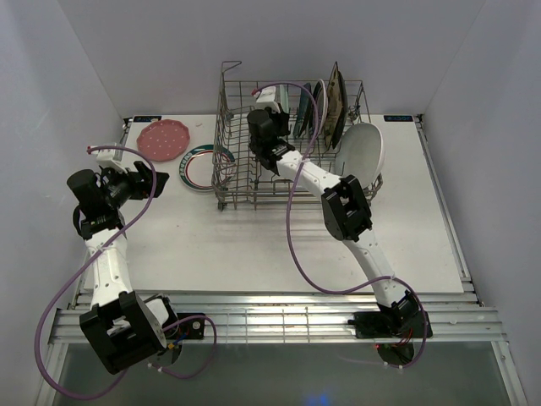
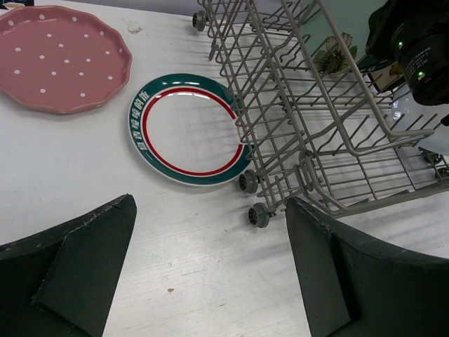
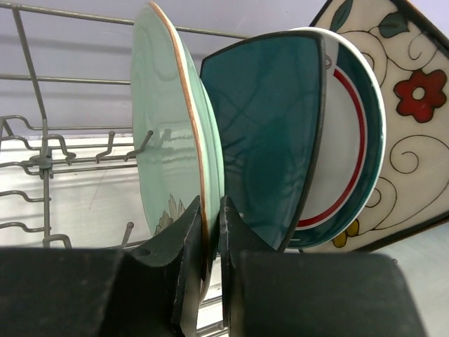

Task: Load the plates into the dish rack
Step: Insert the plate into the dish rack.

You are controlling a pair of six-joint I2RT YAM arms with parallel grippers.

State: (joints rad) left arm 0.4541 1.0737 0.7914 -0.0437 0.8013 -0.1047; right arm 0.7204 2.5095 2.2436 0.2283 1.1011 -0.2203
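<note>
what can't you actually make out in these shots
Right wrist view: bottom of the mint green plate, hidden by the right gripper shut on it; its seating in the dish rack is unclear.
Left wrist view: pink dotted plate, cut by the top-left edge.
Left wrist view: lettering on the teal-rimmed plate, too small.

Dish rack [image 2: 263, 140] grey metal wire; mint plate [image 3: 168, 140] glossy glaze.
</note>
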